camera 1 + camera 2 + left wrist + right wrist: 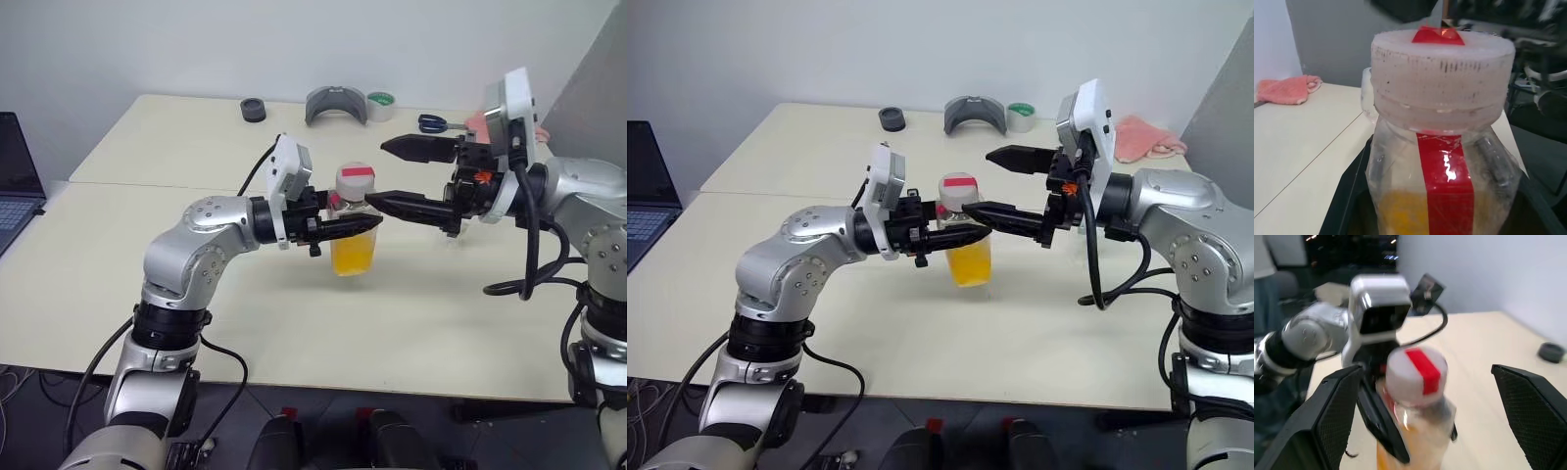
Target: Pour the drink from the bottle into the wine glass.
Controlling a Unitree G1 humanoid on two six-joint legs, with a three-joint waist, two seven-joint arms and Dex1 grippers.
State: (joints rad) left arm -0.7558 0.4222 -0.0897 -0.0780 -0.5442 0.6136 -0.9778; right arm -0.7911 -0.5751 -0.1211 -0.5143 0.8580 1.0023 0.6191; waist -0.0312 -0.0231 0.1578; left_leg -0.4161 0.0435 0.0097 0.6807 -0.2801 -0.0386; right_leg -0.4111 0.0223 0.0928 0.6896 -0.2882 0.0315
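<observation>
One capped bottle half full of orange drink, gripped by left hand, right hand spread wide.

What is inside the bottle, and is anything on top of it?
The bottle holds orange-yellow drink in its lower part. A white cap with a red stripe sits on top. The left gripper covers a band of the body, hiding the exact fill level.

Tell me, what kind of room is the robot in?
Probably an office or a lab workroom, not a kitchen. The pale table carries work things: a roll of tape, blue-handled scissors and a laptop at one side. The wall behind is plain and bare.
</observation>
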